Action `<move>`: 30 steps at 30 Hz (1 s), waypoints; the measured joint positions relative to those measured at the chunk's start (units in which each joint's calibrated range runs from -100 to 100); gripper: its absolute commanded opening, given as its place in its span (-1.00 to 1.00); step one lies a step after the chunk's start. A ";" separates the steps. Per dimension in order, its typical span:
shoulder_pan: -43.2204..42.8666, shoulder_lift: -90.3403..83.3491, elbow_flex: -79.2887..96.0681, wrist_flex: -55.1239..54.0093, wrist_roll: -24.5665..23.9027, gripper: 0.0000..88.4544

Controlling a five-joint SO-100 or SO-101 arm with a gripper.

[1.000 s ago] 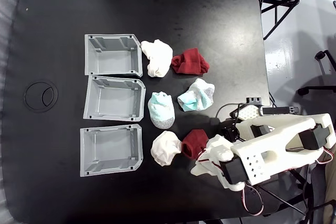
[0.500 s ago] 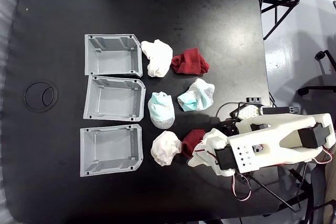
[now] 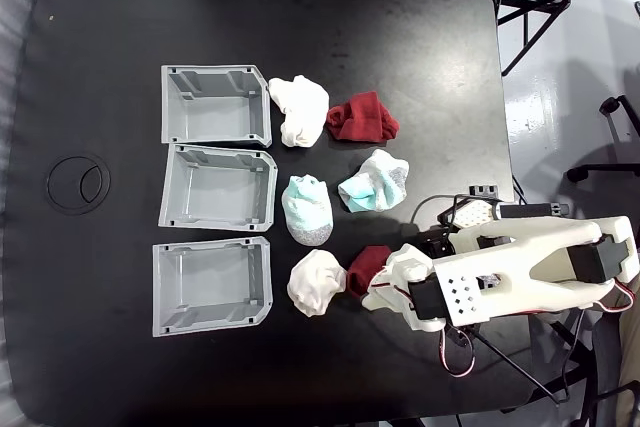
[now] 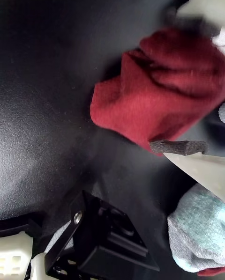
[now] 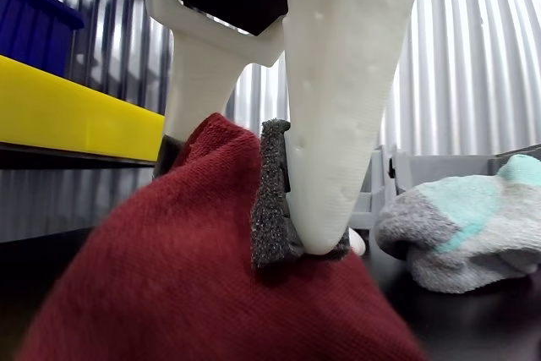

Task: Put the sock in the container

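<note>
Our gripper (image 3: 385, 282) straddles the dark red sock (image 3: 366, 269), jaws apart; we should close squarely, then carry it to a grey bin (image 3: 211, 287).

In the fixed view the white arm (image 3: 530, 272) reached in from the right edge, stretched leftward across the lower right of the frame. Its tool (image 3: 383, 282) pointed almost straight down, low over the bench. In the other view its foam-padded fingers (image 5: 275, 196) stood apart, tips pressing down.
</note>
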 measured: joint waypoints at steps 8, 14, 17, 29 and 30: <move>0.00 0.00 0.00 0.00 0.00 -0.96; 0.11 0.00 0.00 0.00 0.00 -0.97; 0.11 0.00 -1.26 0.00 -0.21 -0.97; 10.37 -7.53 -23.33 0.93 -2.35 -0.97; 10.16 -6.45 -25.77 0.93 -2.35 -0.97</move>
